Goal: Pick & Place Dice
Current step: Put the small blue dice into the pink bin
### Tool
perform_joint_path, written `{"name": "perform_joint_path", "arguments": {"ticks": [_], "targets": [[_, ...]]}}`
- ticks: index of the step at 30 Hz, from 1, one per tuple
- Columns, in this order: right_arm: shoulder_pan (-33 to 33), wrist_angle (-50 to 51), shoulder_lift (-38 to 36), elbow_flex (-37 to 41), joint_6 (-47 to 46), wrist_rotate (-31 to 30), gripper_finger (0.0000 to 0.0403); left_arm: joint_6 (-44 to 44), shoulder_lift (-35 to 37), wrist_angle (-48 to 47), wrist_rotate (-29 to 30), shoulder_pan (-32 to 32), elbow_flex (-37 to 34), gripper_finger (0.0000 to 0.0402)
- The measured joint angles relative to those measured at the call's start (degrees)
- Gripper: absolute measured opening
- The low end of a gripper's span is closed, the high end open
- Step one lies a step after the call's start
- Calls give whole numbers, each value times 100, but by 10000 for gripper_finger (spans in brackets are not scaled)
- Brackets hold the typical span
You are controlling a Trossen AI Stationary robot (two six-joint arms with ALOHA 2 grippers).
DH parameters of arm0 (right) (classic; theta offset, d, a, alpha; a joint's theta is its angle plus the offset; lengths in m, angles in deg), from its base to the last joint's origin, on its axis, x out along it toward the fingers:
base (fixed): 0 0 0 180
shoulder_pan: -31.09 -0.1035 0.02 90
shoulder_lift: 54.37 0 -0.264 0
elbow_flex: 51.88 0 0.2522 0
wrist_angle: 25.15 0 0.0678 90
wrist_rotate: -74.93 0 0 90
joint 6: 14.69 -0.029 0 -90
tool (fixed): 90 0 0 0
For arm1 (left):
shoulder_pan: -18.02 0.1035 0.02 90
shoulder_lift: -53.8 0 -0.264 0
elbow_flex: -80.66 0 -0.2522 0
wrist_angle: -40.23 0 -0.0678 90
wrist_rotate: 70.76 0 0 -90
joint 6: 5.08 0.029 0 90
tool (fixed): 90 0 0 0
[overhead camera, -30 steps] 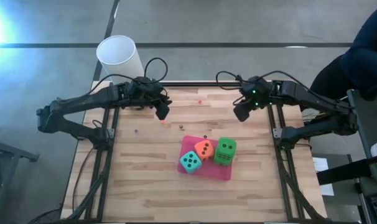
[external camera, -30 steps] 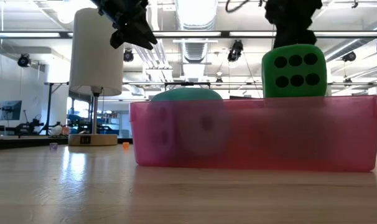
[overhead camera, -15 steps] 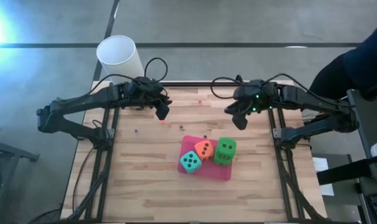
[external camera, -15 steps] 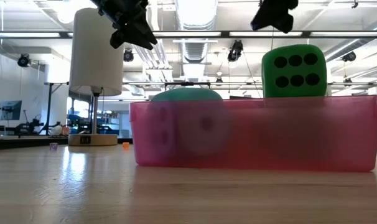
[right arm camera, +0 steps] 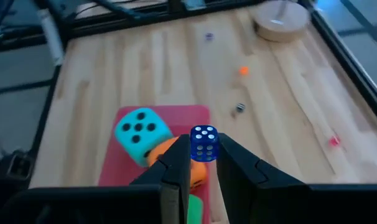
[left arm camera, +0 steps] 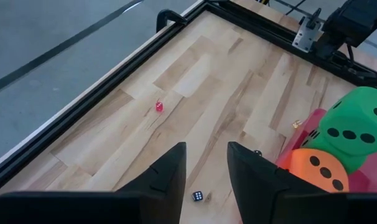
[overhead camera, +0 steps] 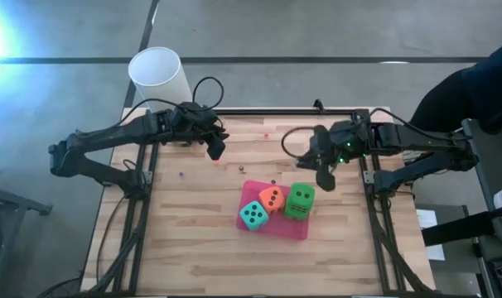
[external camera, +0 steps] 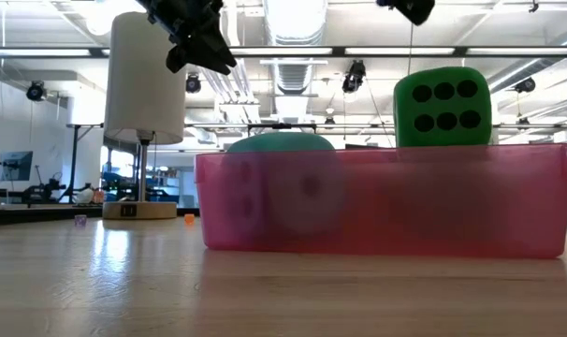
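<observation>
High view: three large dice sit in a pink tray (overhead camera: 294,231) in the middle of the table (overhead camera: 193,240), namely one teal die (overhead camera: 253,216), one orange die (overhead camera: 272,199) and one green die (overhead camera: 300,201), all touching or nearly touching. The right gripper (overhead camera: 325,181) hangs just beyond the tray's far edge, near the green die; the left gripper (overhead camera: 215,151) hangs near the far left part of the table, well apart from the tray. A white cylinder (overhead camera: 158,74) stands at the far left corner. The left, right and near strips of the table are open. Low view: the tray wall spans the centre, the green die rising above its rim and the teal die showing dimly through it; bare wood lies in front. Left wrist view: the left fingers (left arm camera: 170,174) stand a narrow gap apart, holding nothing; one tiny dark die (left arm camera: 197,196) and one tiny red die (left arm camera: 158,107) lie on the wood. Right wrist view: the right fingers (right arm camera: 176,168) are nearly closed, pinching one small blue die (right arm camera: 204,144) above the tray; a tiny orange piece (right arm camera: 243,71) lies toward the far edge.
</observation>
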Motion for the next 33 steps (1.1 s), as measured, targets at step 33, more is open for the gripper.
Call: {"name": "perform_joint_path", "arguments": {"ticks": [33], "targets": [[-2014,-451,7,1357,-489,287,57,293,1,2,-61,-7,-2,120]]}}
